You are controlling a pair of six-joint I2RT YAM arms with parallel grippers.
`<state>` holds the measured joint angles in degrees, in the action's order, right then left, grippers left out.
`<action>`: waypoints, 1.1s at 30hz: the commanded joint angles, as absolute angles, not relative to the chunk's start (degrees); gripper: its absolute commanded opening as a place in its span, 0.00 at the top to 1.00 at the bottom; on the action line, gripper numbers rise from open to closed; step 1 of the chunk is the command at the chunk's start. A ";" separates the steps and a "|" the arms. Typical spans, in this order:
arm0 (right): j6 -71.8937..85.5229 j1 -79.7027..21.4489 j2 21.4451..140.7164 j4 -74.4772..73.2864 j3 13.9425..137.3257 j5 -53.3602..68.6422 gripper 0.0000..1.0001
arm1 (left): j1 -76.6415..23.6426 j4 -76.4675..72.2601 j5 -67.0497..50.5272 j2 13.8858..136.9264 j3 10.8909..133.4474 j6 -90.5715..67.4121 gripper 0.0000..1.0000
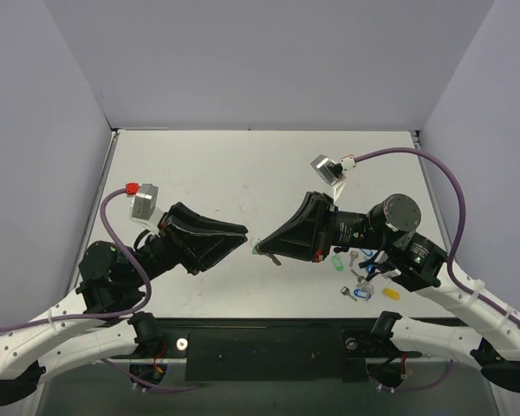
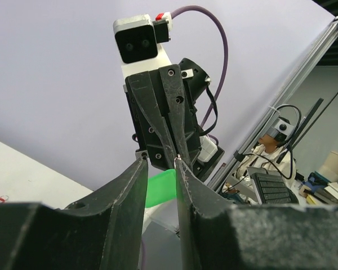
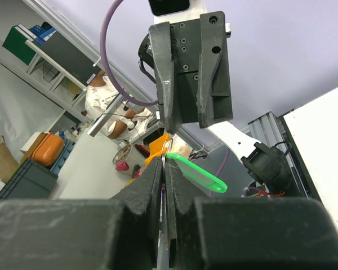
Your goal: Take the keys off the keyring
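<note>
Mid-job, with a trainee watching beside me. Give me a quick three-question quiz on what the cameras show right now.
1. True or false: the left tool is fully shut.
2. The right tool pinches the keyring. The tag hanging from it is: A red, B green, C black.
3. Fill in: loose keys lie on the table by the ___ arm's base.
Key: 1 false; 2 B; 3 right.
</note>
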<state>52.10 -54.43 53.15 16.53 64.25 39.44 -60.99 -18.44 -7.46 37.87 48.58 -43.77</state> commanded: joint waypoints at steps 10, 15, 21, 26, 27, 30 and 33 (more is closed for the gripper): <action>50.63 -54.32 53.09 20.39 65.74 39.64 1.00 | -61.17 -23.20 -10.02 39.90 50.45 -46.05 0.68; 50.19 -54.32 52.91 19.43 65.92 39.37 1.00 | -61.17 -22.15 -8.71 39.20 50.89 -46.05 0.68; 49.83 -54.32 53.00 18.63 66.36 39.37 1.00 | -61.17 -21.80 -8.35 38.49 50.80 -46.23 0.58; 49.75 -54.32 53.35 18.28 66.71 39.20 1.00 | -61.17 -22.41 -8.88 38.85 50.80 -46.84 0.57; 49.66 -54.23 53.44 18.28 66.80 39.11 1.00 | -61.17 -22.67 -8.96 38.93 50.89 -46.93 0.57; 49.66 -54.23 53.70 18.28 67.06 39.02 1.00 | -61.17 -22.59 -9.49 39.37 51.15 -47.02 0.59; 49.75 -54.32 54.05 18.37 67.41 39.11 1.00 | -61.17 -22.67 -9.76 39.64 50.98 -47.11 0.62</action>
